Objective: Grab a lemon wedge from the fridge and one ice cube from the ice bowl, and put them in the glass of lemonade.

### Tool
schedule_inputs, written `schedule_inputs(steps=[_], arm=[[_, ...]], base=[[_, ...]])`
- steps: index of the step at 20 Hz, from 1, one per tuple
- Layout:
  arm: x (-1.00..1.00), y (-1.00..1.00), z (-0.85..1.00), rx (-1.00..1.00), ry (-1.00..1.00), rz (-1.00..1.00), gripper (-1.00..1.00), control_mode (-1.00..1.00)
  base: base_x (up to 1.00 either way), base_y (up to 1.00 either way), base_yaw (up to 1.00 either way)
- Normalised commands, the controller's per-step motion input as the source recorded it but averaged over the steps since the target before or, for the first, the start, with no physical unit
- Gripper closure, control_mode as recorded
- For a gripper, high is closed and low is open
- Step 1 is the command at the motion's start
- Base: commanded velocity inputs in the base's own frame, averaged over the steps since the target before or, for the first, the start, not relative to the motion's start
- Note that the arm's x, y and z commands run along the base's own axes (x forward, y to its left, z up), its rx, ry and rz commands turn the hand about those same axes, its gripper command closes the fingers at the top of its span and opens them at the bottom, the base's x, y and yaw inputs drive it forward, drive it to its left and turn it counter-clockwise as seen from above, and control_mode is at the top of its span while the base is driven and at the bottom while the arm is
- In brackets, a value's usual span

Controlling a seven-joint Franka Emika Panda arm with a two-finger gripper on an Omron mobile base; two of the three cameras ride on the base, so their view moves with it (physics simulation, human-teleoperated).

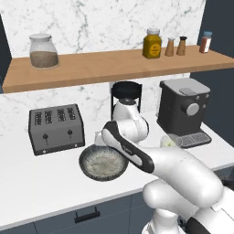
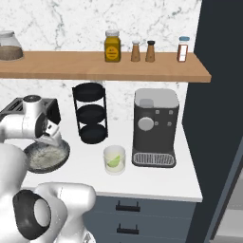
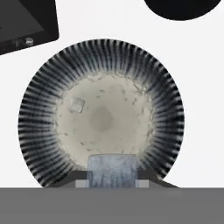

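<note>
My gripper (image 3: 112, 180) hangs just above the near side of the ice bowl (image 3: 39, 109), shut on a pale blue-grey ice cube (image 3: 112, 165). Another small ice cube (image 3: 76, 105) lies on the bowl's speckled floor. In the right base view the gripper (image 2: 51, 138) is over the ice bowl (image 2: 60, 156) at the left of the counter. The glass of lemonade (image 2: 114, 153) stands to the right of the bowl, in front of the coffee machine, with the yellow-green lemon wedge (image 2: 113, 163) inside it. The dark fridge (image 2: 218, 104) fills the right side.
A toaster (image 1: 55, 128) stands left of the ice bowl (image 1: 91, 171). A black tiered rack (image 2: 90, 114) and the coffee machine (image 2: 154, 126) stand at the back. A wooden shelf (image 2: 95, 66) with jars and shakers overhangs the counter. The glass (image 1: 167, 142) peeks out behind my arm.
</note>
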Motion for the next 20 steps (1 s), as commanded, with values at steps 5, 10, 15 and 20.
schedule_inputs(steps=[5, 10, 15, 20], arm=[[-0.53, -0.83, 0.96, -0.07, -0.22, 0.0, 1.0, -1.0], [-0.07, -1.0, 0.82, -0.02, -0.07, 0.0, 1.0, -1.0], [0.16, -0.97, 0.82, -0.05, 0.0, 0.0, 1.0, -1.0], [0.26, -0.77, 0.25, -0.08, 0.01, 0.0, 1.0, -1.0]], base=[[0.0, 0.0, 0.0], [0.0, 0.0, 0.0], [0.0, 0.0, 0.0], [0.0, 0.0, 0.0]])
